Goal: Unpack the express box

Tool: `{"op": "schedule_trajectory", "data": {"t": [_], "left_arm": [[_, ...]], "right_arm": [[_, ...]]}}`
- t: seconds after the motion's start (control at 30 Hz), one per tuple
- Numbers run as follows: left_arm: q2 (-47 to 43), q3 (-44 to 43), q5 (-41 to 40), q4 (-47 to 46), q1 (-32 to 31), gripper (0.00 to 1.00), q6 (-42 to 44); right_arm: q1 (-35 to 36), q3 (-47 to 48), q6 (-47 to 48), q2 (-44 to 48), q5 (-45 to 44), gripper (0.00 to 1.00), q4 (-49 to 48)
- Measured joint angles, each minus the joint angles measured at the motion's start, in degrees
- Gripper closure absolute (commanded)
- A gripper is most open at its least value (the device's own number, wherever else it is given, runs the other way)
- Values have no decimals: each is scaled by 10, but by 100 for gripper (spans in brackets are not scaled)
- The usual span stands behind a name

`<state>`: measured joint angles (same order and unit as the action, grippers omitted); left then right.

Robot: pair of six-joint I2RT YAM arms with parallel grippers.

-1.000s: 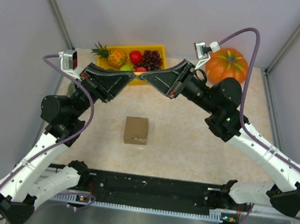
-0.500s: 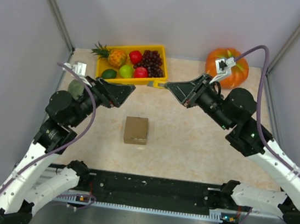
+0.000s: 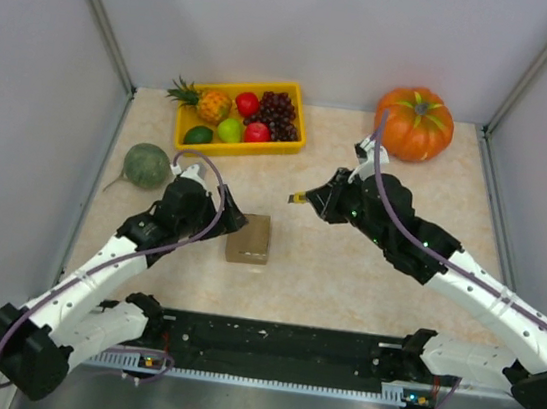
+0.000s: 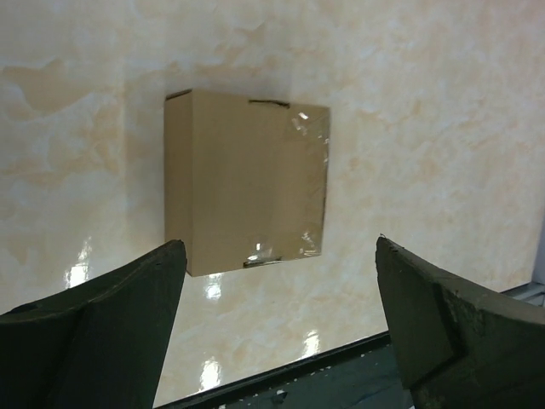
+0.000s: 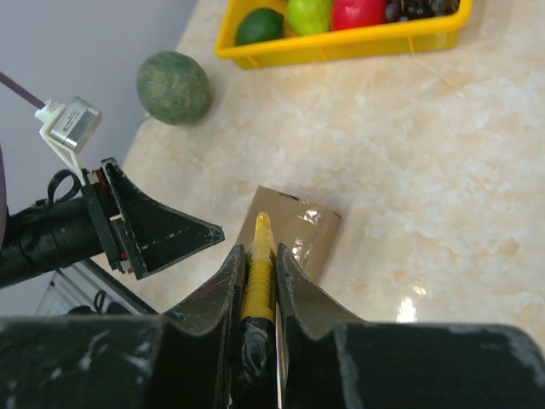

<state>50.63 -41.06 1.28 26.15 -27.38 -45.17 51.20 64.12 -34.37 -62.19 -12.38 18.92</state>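
Now, with the express box (image 3: 248, 239) central on the worktop (image 3: 322, 292), the left tool (image 4: 274, 251), spread wide at its 9 o'clock, should brace it; the right tool (image 5: 258, 256) (pinching a yellow cutter (image 5: 261, 285)) should slit the tape (image 4: 313, 128) shallowly.

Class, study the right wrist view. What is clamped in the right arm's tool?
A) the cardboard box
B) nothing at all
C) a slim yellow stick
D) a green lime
C: in the right wrist view the right tool is shut on a slim yellow stick, while the express box lies ungripped beyond its tip.
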Motion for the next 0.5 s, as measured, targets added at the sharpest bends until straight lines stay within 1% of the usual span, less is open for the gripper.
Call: {"op": "schedule_trajectory", "data": {"t": [0.2, 0.3, 0.37, 0.43, 0.5], "left_arm": [[68, 23, 8, -4, 0, 2, -3], [104, 36, 13, -32, 2, 2, -1], [125, 49, 33, -57, 7, 2, -1], [148, 59, 62, -77, 15, 5, -2], [172, 62, 103, -99, 26, 11, -2]], "right_arm": [[0, -53, 14, -6, 2, 100, -20], [0, -79, 19, -11, 5, 100, -36], [0, -84, 22, -22, 7, 100, -41], [0, -84, 24, -35, 10, 100, -50], [1, -85, 24, -42, 11, 100, -57]]}}
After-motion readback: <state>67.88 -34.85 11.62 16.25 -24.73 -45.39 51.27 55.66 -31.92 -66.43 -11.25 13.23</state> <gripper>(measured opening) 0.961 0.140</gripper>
